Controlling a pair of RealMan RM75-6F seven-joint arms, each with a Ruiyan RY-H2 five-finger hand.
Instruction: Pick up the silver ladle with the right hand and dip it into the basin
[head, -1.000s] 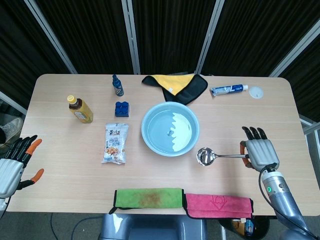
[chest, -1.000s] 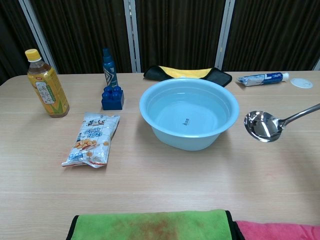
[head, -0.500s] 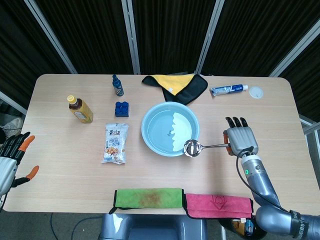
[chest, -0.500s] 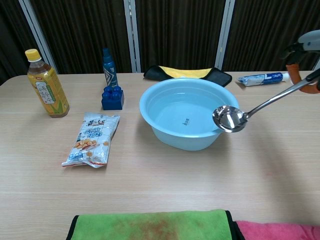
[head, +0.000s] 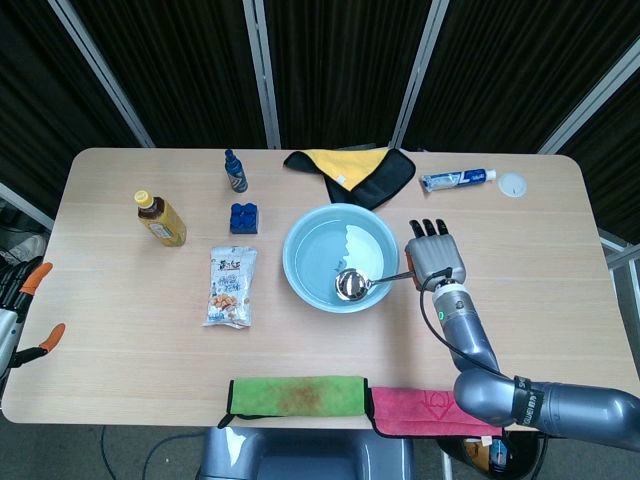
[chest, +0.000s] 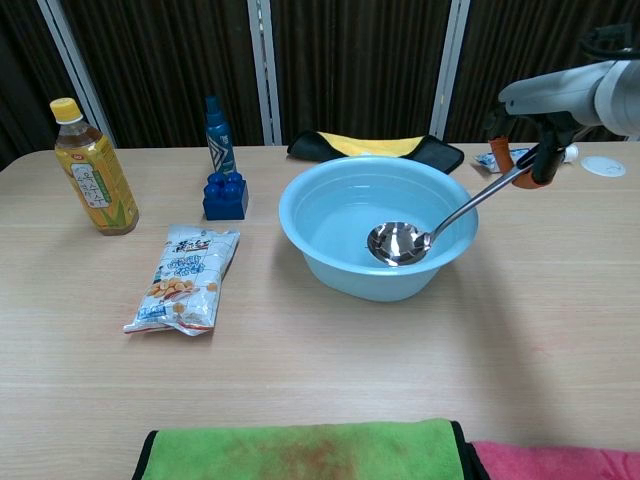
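The silver ladle (head: 352, 284) (chest: 397, 243) hangs tilted with its bowl inside the light blue basin (head: 301, 236) (chest: 300, 205), which holds clear water. My right hand (head: 434, 260) (chest: 527, 160) grips the end of the ladle's handle just right of the basin's rim, above the table. My left hand (head: 18, 315) shows at the far left edge of the head view, off the table's front left corner, holding nothing, fingers apart. It does not show in the chest view.
A tea bottle (head: 160, 219), a blue spray bottle (head: 235, 171), a blue brick (head: 243, 217) and a snack bag (head: 231, 286) lie left of the basin. A black-yellow cloth (head: 350, 170), toothpaste tube (head: 457, 180) and white lid (head: 512, 184) sit behind. Green (head: 295, 396) and pink (head: 435, 411) towels line the front edge.
My right hand has carried the ladle leftward from the table's right side, over the basin's rim, and lowered its bowl into the basin. My left hand has drawn back toward the left edge.
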